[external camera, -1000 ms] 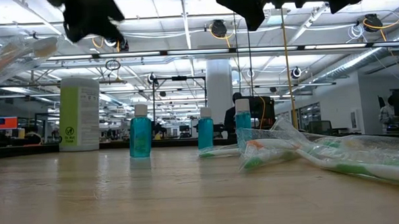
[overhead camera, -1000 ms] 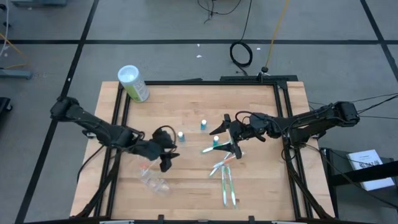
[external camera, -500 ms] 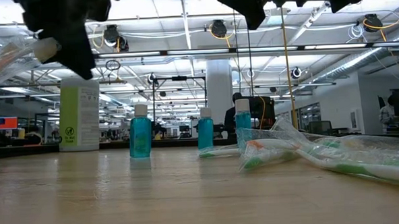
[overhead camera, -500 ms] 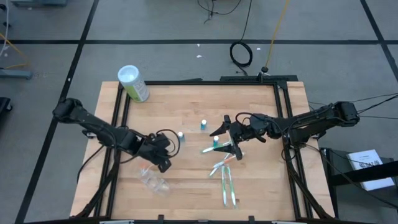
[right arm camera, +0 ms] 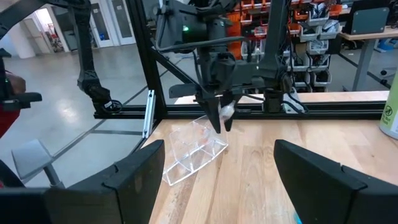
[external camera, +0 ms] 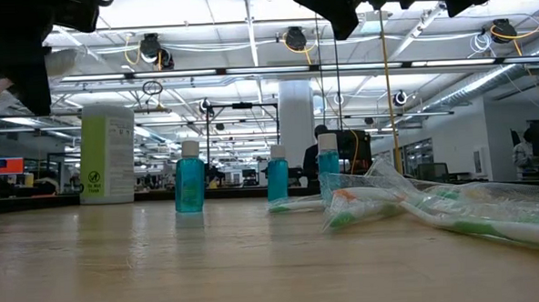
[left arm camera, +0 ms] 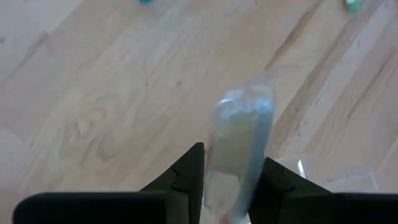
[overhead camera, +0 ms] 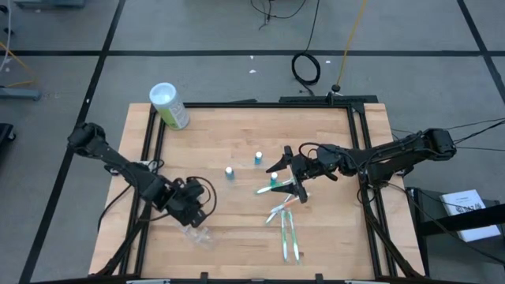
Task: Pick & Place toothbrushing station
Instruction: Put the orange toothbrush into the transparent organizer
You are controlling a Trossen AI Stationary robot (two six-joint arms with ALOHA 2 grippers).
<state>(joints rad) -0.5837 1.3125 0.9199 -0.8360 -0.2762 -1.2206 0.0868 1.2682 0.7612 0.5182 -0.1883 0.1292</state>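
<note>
My left gripper (overhead camera: 192, 211) hangs over the near left of the table, closing on a clear-wrapped white toothbrush (left arm camera: 241, 127), just above the small clear plastic holder (overhead camera: 194, 233), which lies on the wood and also shows in the right wrist view (right arm camera: 194, 152). My right gripper (overhead camera: 286, 181) is open and empty above a white-capped blue tube (overhead camera: 274, 180) and a green-accented toothbrush (overhead camera: 264, 189). Two more tubes (overhead camera: 230, 172) (overhead camera: 258, 158) stand upright. More wrapped toothbrushes (overhead camera: 287, 229) lie flat toward the near edge. My left gripper has the wrapped toothbrush (left arm camera: 235, 167) between its two fingers. The fingers (right arm camera: 217, 115) point down from above. The toothbrush runs on past the fingertips, down into the holder. Which end of it is at the fingers I cannot tell.
A large green canister with a white lid (overhead camera: 169, 106) stands at the table's far left corner. Black frame rails (overhead camera: 150, 150) run along the left and right sides. Bare wood lies between the holder and the toothbrush pile.
My left gripper has gone toward the table's left and near edges, from beside the middle tube to a place over the clear holder, and is now closing on the wrapped toothbrush. My right gripper has kept still and open.
</note>
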